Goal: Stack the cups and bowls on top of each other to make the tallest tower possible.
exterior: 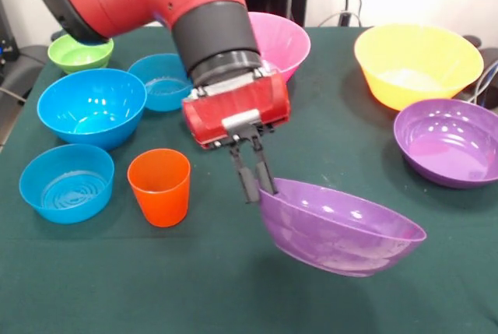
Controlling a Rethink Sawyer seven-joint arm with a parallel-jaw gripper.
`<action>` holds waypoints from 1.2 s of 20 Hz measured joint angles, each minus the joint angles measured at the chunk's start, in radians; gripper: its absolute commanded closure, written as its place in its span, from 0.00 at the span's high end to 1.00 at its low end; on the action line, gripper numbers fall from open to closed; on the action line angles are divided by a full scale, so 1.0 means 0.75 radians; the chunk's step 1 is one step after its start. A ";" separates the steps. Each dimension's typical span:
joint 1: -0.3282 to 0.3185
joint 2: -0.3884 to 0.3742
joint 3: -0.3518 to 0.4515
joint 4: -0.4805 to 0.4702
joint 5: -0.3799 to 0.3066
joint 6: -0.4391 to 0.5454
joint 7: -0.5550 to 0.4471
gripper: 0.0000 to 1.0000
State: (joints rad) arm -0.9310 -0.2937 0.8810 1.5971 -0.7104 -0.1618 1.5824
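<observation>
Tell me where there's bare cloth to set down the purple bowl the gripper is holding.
The gripper pinches the rim of the tilted glossy purple plastic bowl. Bare green tablecloth runs along the near edge, below the smooth orange plastic cup, and between the pink bowl and yellow bowl. The side with the blue bowls is crowded.

Purple bowl (342, 229) tilting lower center-right, rim pinched. Second purple (450, 141) right; yellow (418, 63) upper right; pink (282, 42) top center. Blue bowls (92, 106) (160, 79) (67, 182), green bowl (80, 54), orange cup (159, 186) sitting upright left.
</observation>
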 measured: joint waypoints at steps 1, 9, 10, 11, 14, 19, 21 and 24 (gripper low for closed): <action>-0.013 0.003 0.017 -0.002 -0.015 -0.002 0.000 0.00; -0.045 0.029 0.129 -0.017 -0.130 -0.188 0.025 0.00; -0.053 0.037 0.158 -0.018 -0.179 -0.213 0.042 0.00; -0.057 0.041 0.168 -0.018 -0.200 -0.224 0.051 0.00; -0.078 0.069 0.228 -0.018 -0.351 -0.313 0.142 0.00; -0.112 0.144 0.253 -0.012 -0.535 -0.592 0.382 0.00; -0.126 0.173 0.252 -0.004 -0.579 -0.717 0.468 0.00; -0.143 0.203 0.246 0.007 -0.618 -0.884 0.559 0.00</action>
State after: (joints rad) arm -1.0384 -0.1415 1.0658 1.6026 -1.1739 -0.8245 2.0013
